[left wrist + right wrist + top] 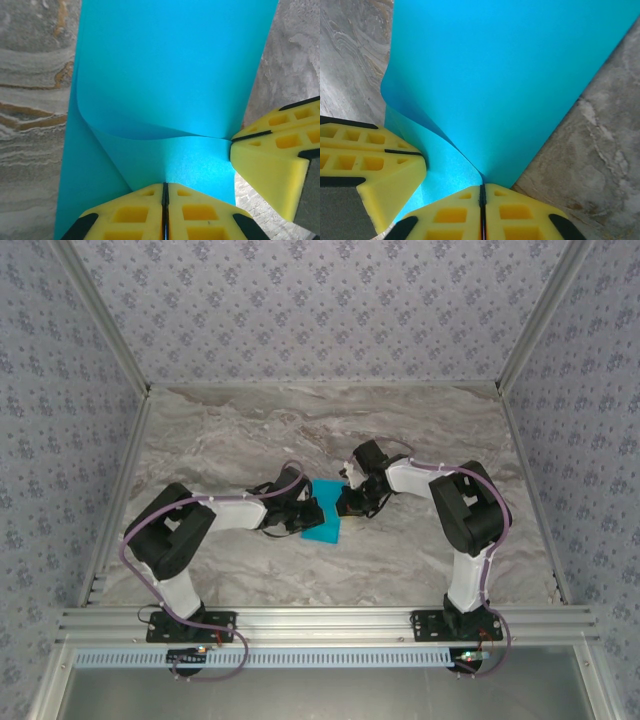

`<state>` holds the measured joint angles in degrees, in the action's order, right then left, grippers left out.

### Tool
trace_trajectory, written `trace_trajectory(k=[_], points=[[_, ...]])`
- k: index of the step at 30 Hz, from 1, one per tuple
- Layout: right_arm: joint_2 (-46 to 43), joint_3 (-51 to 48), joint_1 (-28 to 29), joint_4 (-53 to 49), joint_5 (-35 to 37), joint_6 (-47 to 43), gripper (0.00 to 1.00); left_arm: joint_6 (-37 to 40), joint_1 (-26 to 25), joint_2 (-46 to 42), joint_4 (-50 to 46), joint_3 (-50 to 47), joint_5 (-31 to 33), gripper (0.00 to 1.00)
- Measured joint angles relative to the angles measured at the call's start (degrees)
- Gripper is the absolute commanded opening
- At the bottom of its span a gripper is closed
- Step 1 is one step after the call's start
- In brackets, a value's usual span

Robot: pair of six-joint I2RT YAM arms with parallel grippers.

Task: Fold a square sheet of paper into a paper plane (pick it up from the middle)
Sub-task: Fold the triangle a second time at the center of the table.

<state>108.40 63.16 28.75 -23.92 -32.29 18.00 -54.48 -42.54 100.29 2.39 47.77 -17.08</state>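
Note:
The square sheet of paper (322,527) is bright cyan and lies at the middle of the marble table, partly folded, with one layer curling up over the other. My left gripper (308,508) sits at its left side and my right gripper (345,502) at its right, close together. In the left wrist view the paper (170,75) runs into the closed seam of my left gripper (165,186), and the right gripper (232,140) pinches the raised edge. In the right wrist view the fold of the paper (505,75) ends in my right gripper (482,187), beside the left gripper (423,154).
The marble table (250,430) is bounded by patterned walls at the back and sides. An aluminium rail (320,620) carrying both arm bases runs along the near edge. Bare marble shows around the paper on every side.

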Motion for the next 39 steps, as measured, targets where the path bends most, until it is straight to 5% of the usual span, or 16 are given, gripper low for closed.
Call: trace_trajectory(k=[6, 12, 21, 39], points=[[-5.8, -0.2, -0.2, -1.2, 3.5, 3.0, 0.25, 0.0, 0.0, 0.0, -1.2, 0.4, 0.2, 0.10], [-13.2, -2.6, 2.2, 0.0, 5.6, 6.2, 0.12, 0.0, -0.2, 0.0, -1.4, 0.5, 0.6, 0.10], [-13.2, -8.6, 10.7, 3.4, 5.7, 13.5, 0.02, -0.2, -0.3, 0.0, -1.5, 0.5, 1.0, 0.08], [-8.5, -9.1, 11.5, 6.6, 5.8, 15.7, 0.02, -0.7, -0.3, 0.0, -1.5, 0.5, 1.2, 0.07]])
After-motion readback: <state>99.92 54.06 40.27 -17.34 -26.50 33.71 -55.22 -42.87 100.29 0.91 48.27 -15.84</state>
